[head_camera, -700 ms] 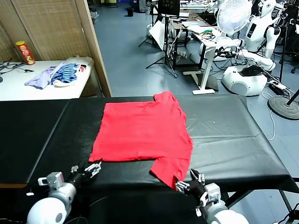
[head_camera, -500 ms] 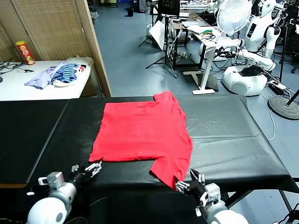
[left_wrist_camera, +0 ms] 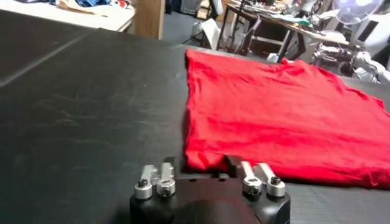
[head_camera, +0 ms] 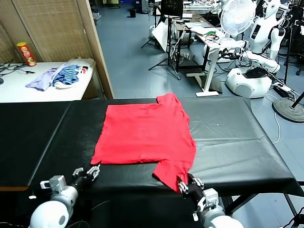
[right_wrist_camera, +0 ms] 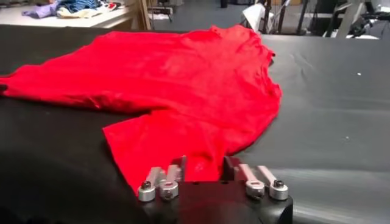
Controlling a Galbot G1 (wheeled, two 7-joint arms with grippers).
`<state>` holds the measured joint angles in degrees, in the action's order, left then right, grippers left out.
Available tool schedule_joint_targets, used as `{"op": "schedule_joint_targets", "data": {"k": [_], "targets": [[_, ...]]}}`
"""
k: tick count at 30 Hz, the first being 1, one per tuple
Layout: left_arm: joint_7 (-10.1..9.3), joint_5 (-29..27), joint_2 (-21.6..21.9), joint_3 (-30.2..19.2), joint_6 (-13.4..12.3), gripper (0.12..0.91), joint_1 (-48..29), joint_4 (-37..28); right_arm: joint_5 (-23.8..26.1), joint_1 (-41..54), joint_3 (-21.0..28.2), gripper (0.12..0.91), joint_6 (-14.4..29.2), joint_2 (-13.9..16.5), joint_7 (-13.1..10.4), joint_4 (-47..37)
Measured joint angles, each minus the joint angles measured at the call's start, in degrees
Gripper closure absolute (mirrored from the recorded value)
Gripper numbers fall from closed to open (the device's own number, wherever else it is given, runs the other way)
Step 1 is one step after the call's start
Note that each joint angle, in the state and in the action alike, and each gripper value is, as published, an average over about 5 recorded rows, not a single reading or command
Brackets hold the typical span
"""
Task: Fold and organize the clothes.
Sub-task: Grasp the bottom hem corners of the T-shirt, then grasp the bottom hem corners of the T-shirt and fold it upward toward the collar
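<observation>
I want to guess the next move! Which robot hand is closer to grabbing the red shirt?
Probably the right. The right gripper is already at the near sleeve of the red T-shirt, its fingers around the cloth edge. The left gripper sits just short of the shirt's near corner on the black table.

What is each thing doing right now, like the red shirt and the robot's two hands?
Red T-shirt: spread flat on the black table, plain side up, one sleeve at the near edge.
Right hand: shut on that sleeve's edge.
Left hand: at the shirt's near corner, fingers half closed.
Fan: standing upright.
</observation>
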<state>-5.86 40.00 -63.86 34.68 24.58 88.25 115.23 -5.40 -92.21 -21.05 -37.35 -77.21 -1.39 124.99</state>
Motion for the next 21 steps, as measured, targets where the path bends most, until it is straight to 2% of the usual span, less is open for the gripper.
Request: {"op": "schedule_joint_targets", "data": {"k": [2,4,10,15,21], "targets": [[-0.26,0.06,-0.1,-0.19,-0.1,0.885,0.8,0.95,0.2,-1.22,-0.83,0.903,-0.68,0.21,-0.39,1.45],[-0.97,0.23,-0.19,-0.15,-0.11,0.904,1.91,2.32,0.17,-2.73,-1.88,0.903,-1.17,0.54,-0.54,3.28],[-3.14,0.51,-1.03,1.24,-0.28,0.905,7.96,9.17,-1.66,-5.33,-5.49,0.903,-1.01,2.05,-0.63,8.38],[-3.53,0.66,-2.2,1.23,-1.9,0.905,10.53,14.12,-4.38,-3.2,-7.54,0.903,2.65,3.47,-0.81,8.12],[-3.72,-1.07,-3.83,0.33,-3.89,0.905,5.99,13.39,-8.36,4.09,-7.21,0.903,7.77,5.4,0.74,2.22]]}}
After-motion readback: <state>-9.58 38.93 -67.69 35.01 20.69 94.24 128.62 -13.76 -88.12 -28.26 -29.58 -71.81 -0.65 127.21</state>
